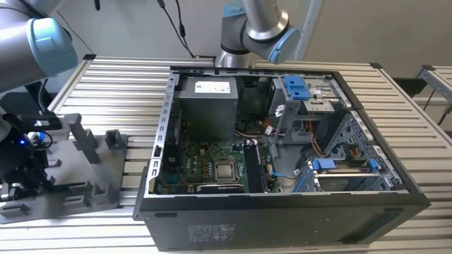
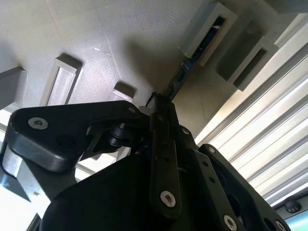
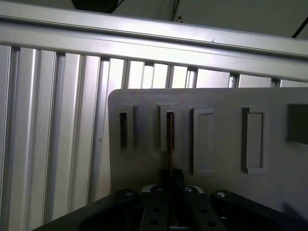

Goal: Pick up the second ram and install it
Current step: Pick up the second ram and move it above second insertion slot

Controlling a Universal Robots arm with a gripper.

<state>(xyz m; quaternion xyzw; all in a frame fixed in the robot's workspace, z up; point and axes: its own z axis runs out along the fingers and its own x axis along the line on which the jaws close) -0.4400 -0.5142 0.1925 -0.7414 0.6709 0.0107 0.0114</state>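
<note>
The second ram (image 3: 170,139) shows edge-on as a thin dark stick, its far end standing in a slot of the grey tray (image 3: 226,134). My gripper (image 3: 171,175) is shut on its near end, one black finger on each side. In the second wrist view the ram (image 2: 179,79) runs from the gripper (image 2: 161,103) to a raised slot on the tray (image 2: 120,38). In the exterior view the gripper (image 1: 32,177) hangs low over the tray (image 1: 106,174) at the exterior view's left.
An open computer case (image 1: 282,211) lies on the slatted metal table (image 1: 127,79), with the motherboard (image 1: 211,164) and its black slot strips (image 1: 255,166) exposed inside. Grey upright posts (image 1: 86,138) rise from the tray. A second arm (image 1: 254,26) stands behind the case.
</note>
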